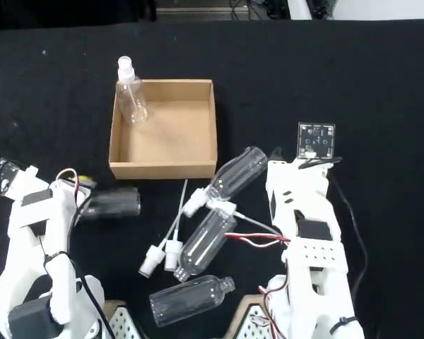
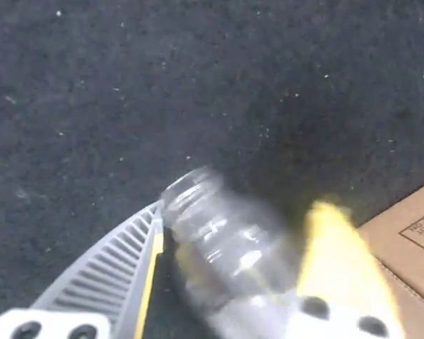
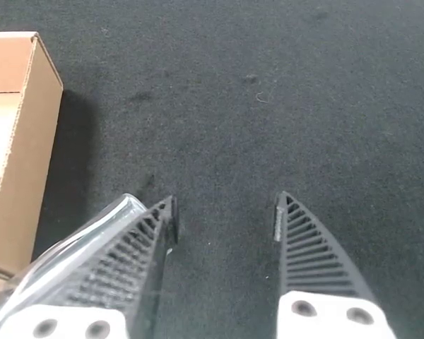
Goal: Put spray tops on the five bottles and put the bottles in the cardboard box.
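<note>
A clear bottle [image 1: 118,203] lies on its side between the fingers of my left gripper [image 1: 92,201], just left of the cardboard box [image 1: 162,169]; in the left wrist view the left gripper [image 2: 240,212] is closing on this bottle [image 2: 219,247]. A bottle with a spray top [image 1: 131,95] leans in the box's far left corner. Three more bottles lie near the middle: one [image 1: 238,171] beside my open right gripper [image 1: 275,157], one [image 1: 205,244] below it, one [image 1: 191,300] nearest the front. The right gripper [image 3: 222,208] holds nothing; the bottle [image 3: 63,258] lies outside one finger.
Two loose spray tops [image 1: 162,258] with long tubes lie side by side left of the middle bottle. Another white spray top [image 1: 198,203] lies at the neck of the bottle near the right gripper. Red and white wires [image 1: 258,240] cross beside the right arm.
</note>
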Tool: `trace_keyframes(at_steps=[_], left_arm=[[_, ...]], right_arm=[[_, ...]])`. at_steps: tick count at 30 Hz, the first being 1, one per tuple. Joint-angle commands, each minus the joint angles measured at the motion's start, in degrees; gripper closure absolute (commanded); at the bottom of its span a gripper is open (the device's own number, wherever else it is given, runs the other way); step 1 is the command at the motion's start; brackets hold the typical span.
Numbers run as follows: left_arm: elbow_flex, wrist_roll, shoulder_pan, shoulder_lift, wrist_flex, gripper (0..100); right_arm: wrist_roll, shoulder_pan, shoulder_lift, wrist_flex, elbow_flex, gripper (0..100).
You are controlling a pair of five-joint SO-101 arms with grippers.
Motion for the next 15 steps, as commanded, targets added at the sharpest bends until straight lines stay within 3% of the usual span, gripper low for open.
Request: trace_keyframes(at_steps=[1, 4, 9, 12, 15], left_arm=[[-0.8, -2.5, 0.5, -1.1, -0.6, 90], [-1.6, -8.3, -1.4, -1.1, -0.7, 87], [-9.5, -20.3, -10.6, -0.5, -0.7, 83], [-14.2, -29.6, -11.9, -0.4, -0.6, 79], [-17.0, -34.4, -12.1, -0.5, -0.6, 71]], right_arm=[[-0.1, 1.0, -0.5, -1.4, -0.1, 79.4], [-0.1, 1.0, -0.5, -1.4, -0.1, 79.4], [-0.1, 1.0, -0.5, -1.4, -0.1, 79.4], [-0.1, 1.0, -0.6, -1.4, -0.1, 79.4], [-0.1, 1.0, -0.7, -1.4, -0.1, 79.4]])
